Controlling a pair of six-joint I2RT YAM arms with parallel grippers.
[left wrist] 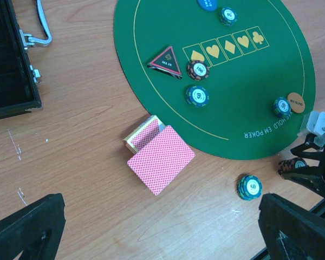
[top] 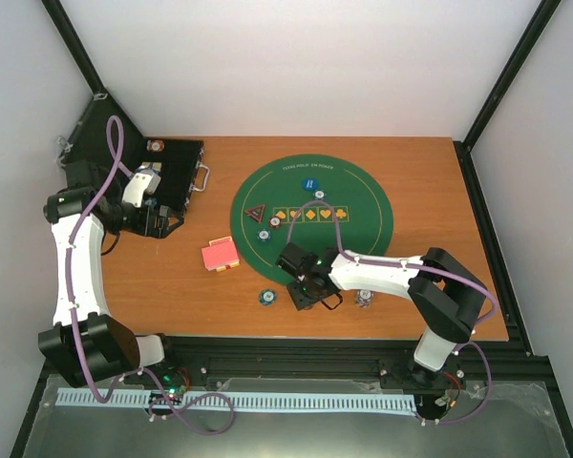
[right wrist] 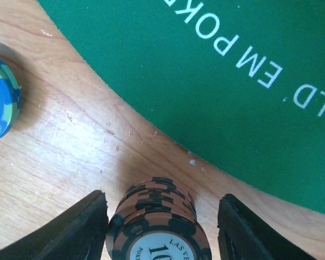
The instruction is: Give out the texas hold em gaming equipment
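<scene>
right gripper (right wrist: 161, 219) spread astride short stack of brown-and-black round poker chips (right wrist: 154, 203), seemingly not pinching | rigid, smooth-rimmed, layers may shear | grip opposite rims, low | left gripper (left wrist: 161, 208) spread, empty

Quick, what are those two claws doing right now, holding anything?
Left gripper: open, holding nothing.
Right gripper: open, straddling a stack of brown-and-black round poker chips, not clamped on it.

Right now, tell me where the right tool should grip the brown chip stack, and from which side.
I'd pinch the brown chip stack across its round edge, low down, coming straight from above. It stands upright on the table beside the green mat, and the right tool straddles it with open jaws.
</scene>
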